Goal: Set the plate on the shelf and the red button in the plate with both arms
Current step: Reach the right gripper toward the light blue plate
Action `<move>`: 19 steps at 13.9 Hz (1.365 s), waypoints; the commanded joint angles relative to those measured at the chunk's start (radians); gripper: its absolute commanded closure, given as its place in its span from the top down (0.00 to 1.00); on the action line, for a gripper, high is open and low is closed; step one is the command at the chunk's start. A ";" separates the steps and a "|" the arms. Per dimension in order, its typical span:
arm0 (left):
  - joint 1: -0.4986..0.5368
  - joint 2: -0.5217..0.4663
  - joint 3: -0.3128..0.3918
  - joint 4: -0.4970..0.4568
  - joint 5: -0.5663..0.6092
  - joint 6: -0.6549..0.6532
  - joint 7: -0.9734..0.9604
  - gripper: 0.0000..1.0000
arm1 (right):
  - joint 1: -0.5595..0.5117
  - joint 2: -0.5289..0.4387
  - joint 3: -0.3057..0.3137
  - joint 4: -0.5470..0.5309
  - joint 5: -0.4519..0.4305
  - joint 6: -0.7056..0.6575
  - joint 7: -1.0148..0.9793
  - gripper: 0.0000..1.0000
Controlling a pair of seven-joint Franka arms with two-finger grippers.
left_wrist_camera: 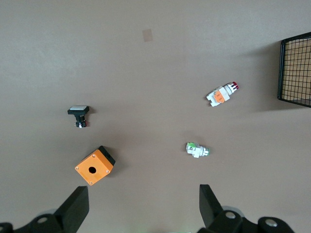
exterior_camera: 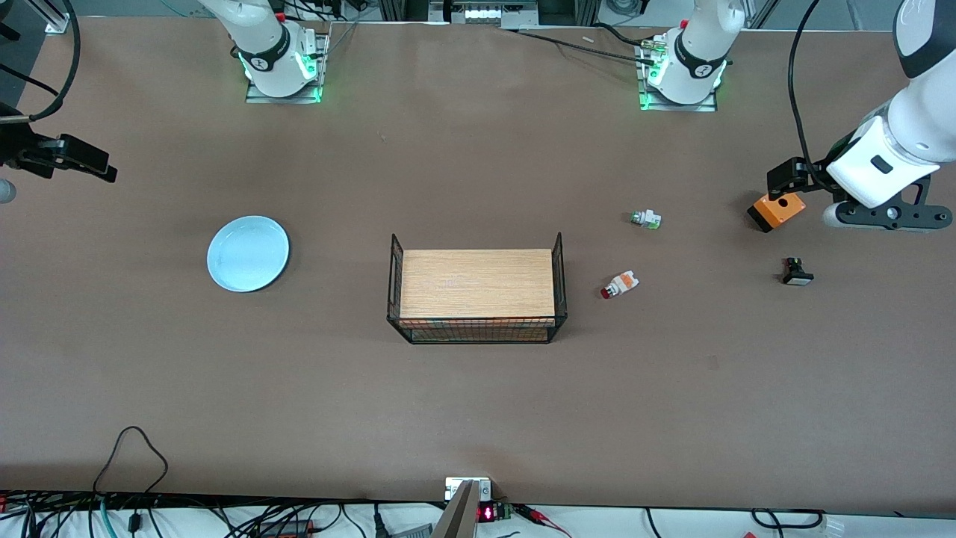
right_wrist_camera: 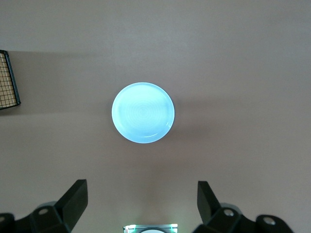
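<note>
Front view: the plate (exterior_camera: 248, 253) lies flat on the surface (exterior_camera: 478, 403) toward the right arm's end, and the red button (exterior_camera: 619, 285) lies on its side just beside the wire basket (exterior_camera: 476, 297) toward the left arm's end. The left gripper (left_wrist_camera: 143, 204) hangs over the orange box (exterior_camera: 777, 211) near that edge, jaws apart and empty. The right gripper (right_wrist_camera: 141, 201) hangs over the edge at the right arm's end, jaws apart and empty.
</note>
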 commanded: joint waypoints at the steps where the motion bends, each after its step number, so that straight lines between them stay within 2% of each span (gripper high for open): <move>1: 0.010 0.009 -0.007 0.025 -0.004 -0.023 -0.002 1.00 | 0.004 -0.033 0.001 -0.022 -0.010 -0.005 0.003 1.00; 4: 0.010 0.009 -0.007 0.027 -0.004 -0.023 -0.002 1.00 | 0.013 -0.011 0.001 -0.021 -0.017 0.018 0.002 1.00; 6: 0.010 0.009 -0.007 0.025 -0.004 -0.022 -0.002 1.00 | 0.013 0.056 0.001 -0.030 -0.038 0.056 0.004 1.00; 8: 0.010 0.009 -0.007 0.027 -0.004 -0.023 -0.002 1.00 | 0.002 0.136 -0.001 -0.076 -0.079 0.160 0.004 1.00; 10: 0.010 0.009 -0.007 0.027 -0.004 -0.023 -0.002 1.00 | 0.001 0.171 -0.005 -0.168 -0.087 0.280 0.004 1.00; 14: 0.010 0.009 -0.007 0.025 -0.004 -0.023 -0.002 1.00 | 0.004 0.173 -0.008 -0.381 -0.092 0.521 0.011 1.00; 17: 0.010 0.009 -0.007 0.025 -0.004 -0.023 -0.002 1.00 | -0.059 0.176 -0.008 -0.576 -0.095 0.772 -0.006 1.00; 19: 0.010 0.009 -0.007 0.027 -0.004 -0.023 -0.002 1.00 | -0.091 0.203 -0.007 -0.666 -0.095 0.917 -0.033 1.00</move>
